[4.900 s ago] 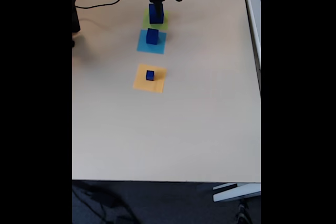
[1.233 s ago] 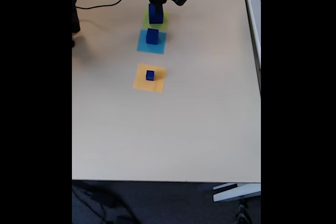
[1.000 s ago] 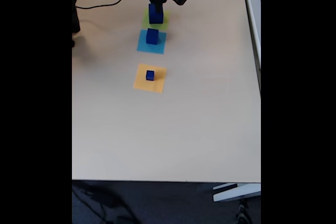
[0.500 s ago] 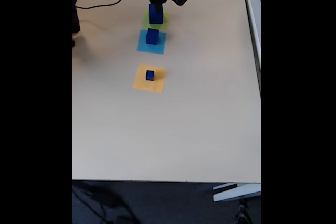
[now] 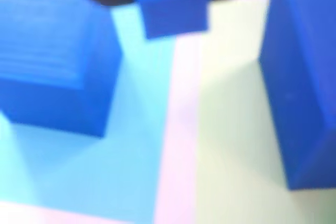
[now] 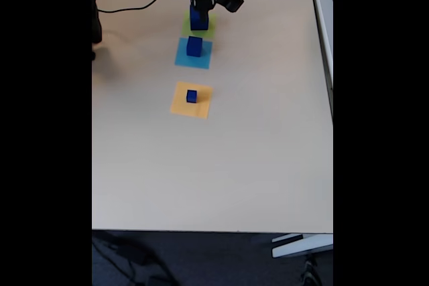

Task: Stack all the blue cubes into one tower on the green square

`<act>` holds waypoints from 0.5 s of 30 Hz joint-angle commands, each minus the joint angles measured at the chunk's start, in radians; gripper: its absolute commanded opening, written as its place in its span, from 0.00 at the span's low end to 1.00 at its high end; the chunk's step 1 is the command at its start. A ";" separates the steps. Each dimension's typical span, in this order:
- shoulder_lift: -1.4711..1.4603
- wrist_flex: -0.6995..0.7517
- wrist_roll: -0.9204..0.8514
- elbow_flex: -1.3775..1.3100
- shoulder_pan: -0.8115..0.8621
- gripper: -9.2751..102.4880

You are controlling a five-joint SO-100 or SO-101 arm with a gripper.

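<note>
Table (image 6: 268,165) wide open beyond orange square (image 6: 192,100).

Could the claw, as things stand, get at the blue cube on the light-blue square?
Probably not. In the fixed view the cube on the light-blue square stands alone with bare paper around it, but next to the green square the claw already holds another cube.
</note>
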 commanded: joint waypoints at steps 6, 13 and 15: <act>0.181 -0.106 -0.158 0.114 0.124 0.10; 0.225 -0.163 -0.259 0.195 0.222 0.08; 0.233 -0.176 -0.285 0.216 0.249 0.08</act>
